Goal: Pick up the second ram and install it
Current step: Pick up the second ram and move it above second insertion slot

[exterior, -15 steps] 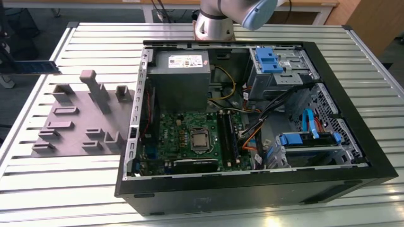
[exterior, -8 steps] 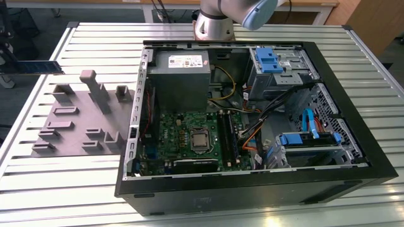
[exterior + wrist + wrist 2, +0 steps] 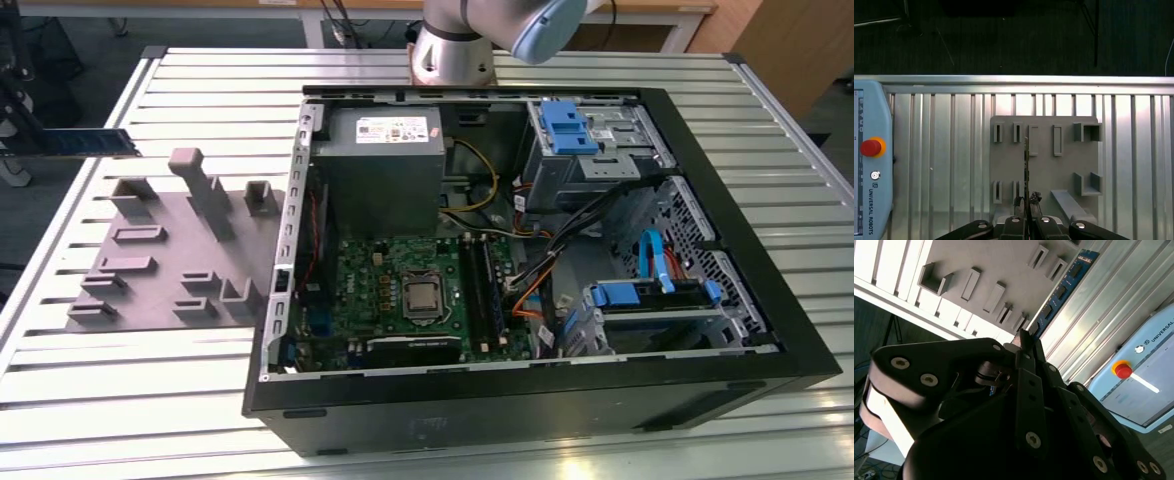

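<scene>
Exterior view: motherboard [image 3: 414, 290] in case [image 3: 534, 405]; second ram [image 3: 91, 141] outside, in gripper [image 3: 1027, 199].

second ram [image 3: 1061, 290] alongside the grey fixture [image 3: 999, 265], its near end hidden between the fingers of the gripper [image 3: 1026, 340], teach pendant [image 3: 871, 160] beside the fixture cut off at the picture edge, robot arm [image 3: 454, 45] cut off by the exterior view's top edge

Robotics lab, PC-assembly test cell. Signs:
- slatted aluminium table [image 3: 120, 400], robot arm [image 3: 454, 45] standing at far edge
- teach pendant [image 3: 871, 165] with red stop button [image 3: 870, 147] at table's end, in both wrist views
- open PC case [image 3: 534, 405] on its side, motherboard [image 3: 400, 290] exposed
- grey fixture [image 3: 160, 250] with pegs and slots just beside case
- gripper [image 3: 1027, 199] clamped on ram [image 3: 1026, 165] above fixture
- dark floor [image 3: 1004, 40] round table, wooden furniture [image 3: 787, 45] behind
</scene>
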You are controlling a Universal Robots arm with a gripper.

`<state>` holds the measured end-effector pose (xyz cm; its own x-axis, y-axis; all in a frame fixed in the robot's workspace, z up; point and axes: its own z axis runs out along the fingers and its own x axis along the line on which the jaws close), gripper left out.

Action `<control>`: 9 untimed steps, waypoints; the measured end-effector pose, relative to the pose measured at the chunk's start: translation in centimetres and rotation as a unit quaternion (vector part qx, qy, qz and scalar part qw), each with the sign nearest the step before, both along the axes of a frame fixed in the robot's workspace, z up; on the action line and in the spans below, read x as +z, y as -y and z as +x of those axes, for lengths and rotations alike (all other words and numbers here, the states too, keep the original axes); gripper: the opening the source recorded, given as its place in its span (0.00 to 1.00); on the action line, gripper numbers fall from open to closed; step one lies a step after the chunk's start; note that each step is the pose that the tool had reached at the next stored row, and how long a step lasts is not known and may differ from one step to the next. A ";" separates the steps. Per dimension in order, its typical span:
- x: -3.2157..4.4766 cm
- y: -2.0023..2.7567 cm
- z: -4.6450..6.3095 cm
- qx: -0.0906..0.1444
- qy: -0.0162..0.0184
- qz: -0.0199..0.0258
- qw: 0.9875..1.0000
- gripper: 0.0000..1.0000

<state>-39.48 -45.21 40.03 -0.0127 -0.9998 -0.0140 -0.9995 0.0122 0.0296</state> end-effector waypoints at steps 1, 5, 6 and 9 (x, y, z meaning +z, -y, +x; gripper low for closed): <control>0.01 0.00 0.0 0.000 0.000 0.000 1.000 0.14; 0.01 0.00 0.2 0.000 0.000 0.000 1.000 0.14; 0.01 0.00 0.2 0.000 0.000 0.000 1.000 0.14; 0.00 0.00 0.3 0.000 0.000 0.000 1.000 0.14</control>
